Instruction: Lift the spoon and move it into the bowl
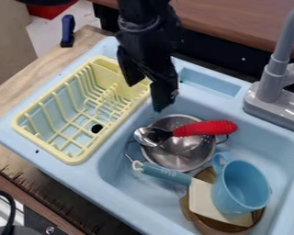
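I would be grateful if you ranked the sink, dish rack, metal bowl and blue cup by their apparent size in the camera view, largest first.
1. Sink
2. Dish rack
3. Metal bowl
4. Blue cup

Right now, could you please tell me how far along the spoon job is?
The spoon is at the metal bowl but lies across its top, so the move looks partly done at best. Nothing is in hand: the end effector hangs open and empty above it. What's left is probably settling the spoon inside, since its red handle juts past the rim.
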Tool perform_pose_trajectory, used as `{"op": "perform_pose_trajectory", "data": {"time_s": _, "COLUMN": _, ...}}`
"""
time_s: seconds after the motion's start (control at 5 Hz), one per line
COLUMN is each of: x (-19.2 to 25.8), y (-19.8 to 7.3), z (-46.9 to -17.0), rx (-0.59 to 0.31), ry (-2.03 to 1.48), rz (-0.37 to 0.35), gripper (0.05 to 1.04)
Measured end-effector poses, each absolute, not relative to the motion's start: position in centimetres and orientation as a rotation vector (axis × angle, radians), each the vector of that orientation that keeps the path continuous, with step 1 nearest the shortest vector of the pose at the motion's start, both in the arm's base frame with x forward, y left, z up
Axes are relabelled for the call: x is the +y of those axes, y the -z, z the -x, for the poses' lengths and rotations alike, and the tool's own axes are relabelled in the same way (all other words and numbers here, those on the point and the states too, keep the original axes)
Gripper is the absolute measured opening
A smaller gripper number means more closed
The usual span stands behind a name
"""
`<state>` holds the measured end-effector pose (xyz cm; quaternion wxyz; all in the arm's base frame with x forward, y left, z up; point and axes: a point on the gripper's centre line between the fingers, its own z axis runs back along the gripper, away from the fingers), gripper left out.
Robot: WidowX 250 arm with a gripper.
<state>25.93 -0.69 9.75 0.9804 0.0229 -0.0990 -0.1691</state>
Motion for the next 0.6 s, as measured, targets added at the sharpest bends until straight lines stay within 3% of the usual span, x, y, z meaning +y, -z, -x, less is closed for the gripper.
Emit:
{"op": "perform_pose_trajectory", "data": {"time_s": 0.2, "x": -3.0, "y": -10.6, "z": -26.7, "rx": -0.203, "ry": 0.287, "rz": -0.003, "gripper": 1.001}}
{"op": "perform_pose_trajectory", "data": {"time_s": 0.6, "x": -7.4, "y": -9.6, "z": -28.7, "rx": -0.206, "ry": 0.263, "rz": 0.025, "gripper": 1.001}}
